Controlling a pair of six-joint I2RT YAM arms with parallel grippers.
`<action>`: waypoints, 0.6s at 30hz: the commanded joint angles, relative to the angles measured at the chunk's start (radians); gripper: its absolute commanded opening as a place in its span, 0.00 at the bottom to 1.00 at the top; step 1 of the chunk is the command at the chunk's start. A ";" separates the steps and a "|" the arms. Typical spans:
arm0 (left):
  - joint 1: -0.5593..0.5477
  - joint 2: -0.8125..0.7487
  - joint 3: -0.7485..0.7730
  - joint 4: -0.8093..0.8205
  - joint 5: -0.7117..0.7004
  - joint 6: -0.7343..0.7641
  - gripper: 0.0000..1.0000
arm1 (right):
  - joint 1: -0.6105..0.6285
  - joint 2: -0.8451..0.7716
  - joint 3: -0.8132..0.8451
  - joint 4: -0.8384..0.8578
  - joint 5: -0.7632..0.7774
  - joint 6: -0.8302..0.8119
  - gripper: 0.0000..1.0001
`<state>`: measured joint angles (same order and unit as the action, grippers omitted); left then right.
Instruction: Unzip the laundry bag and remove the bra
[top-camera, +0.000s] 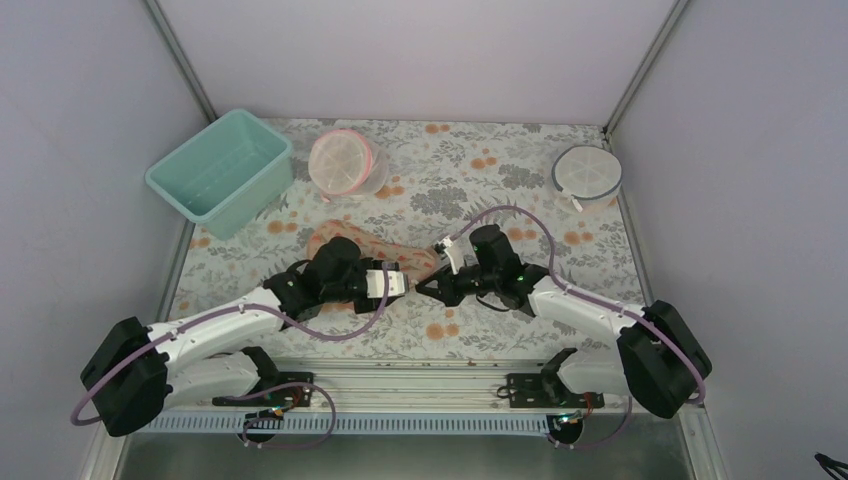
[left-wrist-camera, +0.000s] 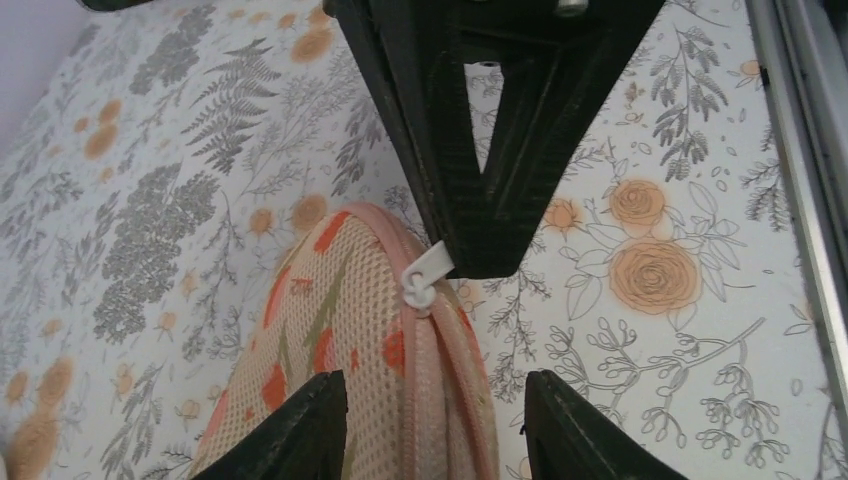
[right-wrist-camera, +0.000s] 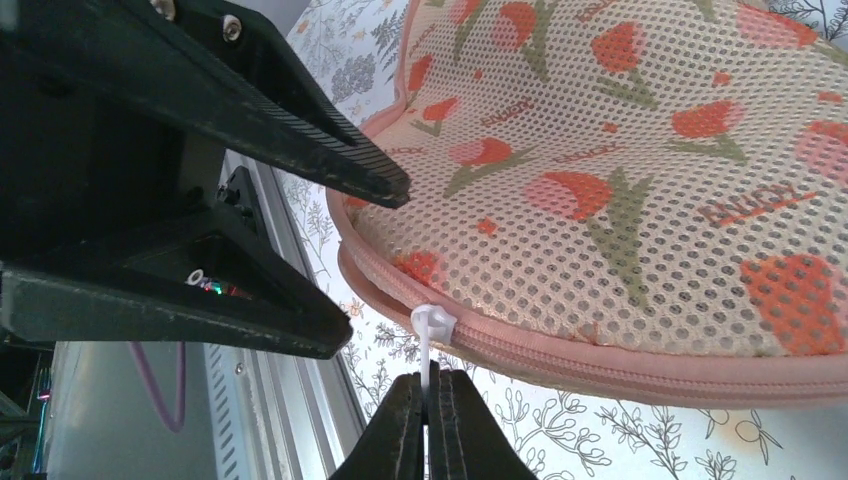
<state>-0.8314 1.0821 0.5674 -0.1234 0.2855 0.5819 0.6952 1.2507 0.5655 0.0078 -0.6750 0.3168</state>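
The peach laundry bag with orange-red flower print lies mid-table, partly under my left arm; it also shows in the left wrist view and the right wrist view. Its pink zip looks closed. My right gripper is shut on the white zip pull at the bag's near right end, and in the top view the right gripper sits there. My left gripper is open, its fingers on either side of that same end, just behind the pull. The bra is hidden.
A teal tub stands at the back left. A white mesh pod with a pink rim is beside it, and one with a grey rim is at the back right. A metal rail runs along the near edge.
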 joint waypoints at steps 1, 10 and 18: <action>-0.002 0.009 -0.020 0.072 -0.016 -0.039 0.45 | 0.012 -0.020 0.029 0.031 -0.027 -0.009 0.04; -0.011 0.017 -0.046 0.103 0.002 -0.023 0.02 | 0.009 -0.044 0.032 0.008 0.005 -0.018 0.04; -0.012 -0.028 -0.062 0.056 -0.036 0.222 0.02 | -0.172 -0.028 -0.008 -0.106 0.182 -0.011 0.04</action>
<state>-0.8383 1.0832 0.5247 -0.0414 0.2516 0.6506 0.6266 1.2236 0.5694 -0.0452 -0.6170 0.3134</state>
